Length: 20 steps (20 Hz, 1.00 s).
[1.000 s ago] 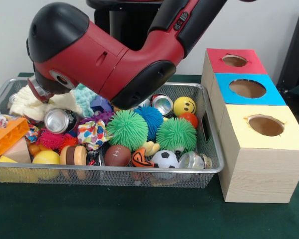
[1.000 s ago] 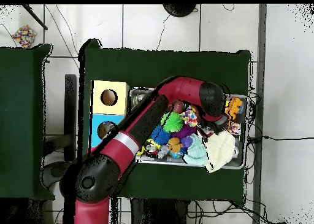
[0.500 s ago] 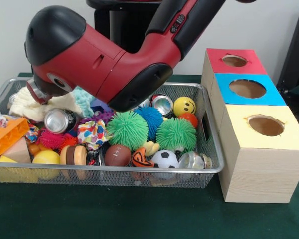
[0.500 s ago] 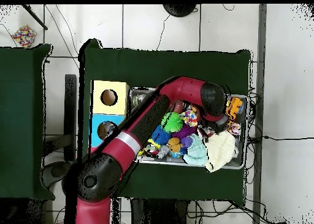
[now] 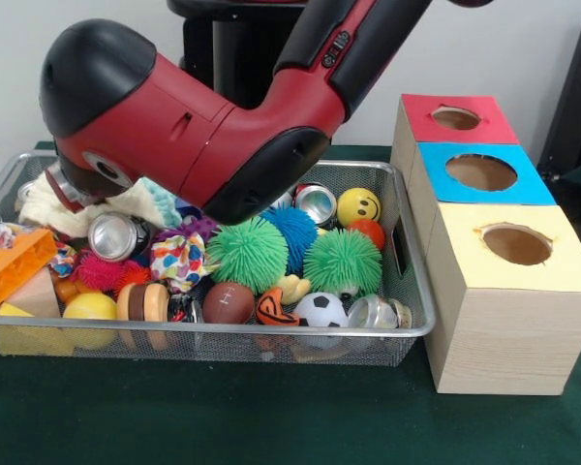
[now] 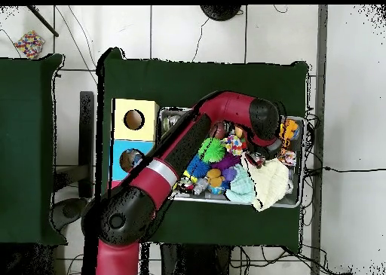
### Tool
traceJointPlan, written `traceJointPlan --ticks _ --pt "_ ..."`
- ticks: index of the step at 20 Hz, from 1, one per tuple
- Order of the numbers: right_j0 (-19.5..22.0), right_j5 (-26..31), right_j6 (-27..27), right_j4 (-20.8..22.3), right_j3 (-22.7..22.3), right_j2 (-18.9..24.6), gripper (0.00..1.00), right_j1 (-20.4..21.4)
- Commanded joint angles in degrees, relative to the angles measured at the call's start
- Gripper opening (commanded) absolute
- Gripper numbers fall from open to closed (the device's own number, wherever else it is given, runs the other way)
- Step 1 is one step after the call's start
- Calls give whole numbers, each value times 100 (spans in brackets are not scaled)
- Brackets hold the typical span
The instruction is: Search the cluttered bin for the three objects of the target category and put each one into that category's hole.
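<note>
A wire mesh bin [image 5: 407, 291] holds a jumble of toys. The red and black arm reaches down over its left half. My gripper [image 5: 64, 182] is mostly hidden behind the arm's thick end, low over a cream cloth [image 5: 39, 205] and beside a silver can [image 5: 114, 235]. A second can [image 5: 316, 203] lies at the back. Two green spiky balls [image 5: 247, 254] [image 5: 342, 262], a blue spiky ball [image 5: 292, 231] and a yellow smiley ball [image 5: 357, 206] fill the middle. In the overhead view the arm's end [image 6: 260, 125] covers the bin's upper right part.
Right of the bin stand three boxes with holes: red [image 5: 421, 121], blue [image 5: 436, 184] and yellow [image 5: 465, 257]. At the bin's front lie a soccer ball [image 5: 321, 310], a brown football [image 5: 228, 302], a burger toy [image 5: 145, 302] and an orange brick [image 5: 15, 263].
In the front view the arm's end has shifted left and sunk a little lower over the cloth and can. The toys have not visibly moved.
</note>
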<state>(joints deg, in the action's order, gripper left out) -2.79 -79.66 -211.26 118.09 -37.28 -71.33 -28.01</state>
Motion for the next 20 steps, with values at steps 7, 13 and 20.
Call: traceJointPlan --ticks 7,13,20 --pt "96 -652 -986 -466 643 445 0 -107" --pt "146 -864 -20 -694 183 737 0 760" --pt "166 -703 -175 -1108 228 806 0 1522"
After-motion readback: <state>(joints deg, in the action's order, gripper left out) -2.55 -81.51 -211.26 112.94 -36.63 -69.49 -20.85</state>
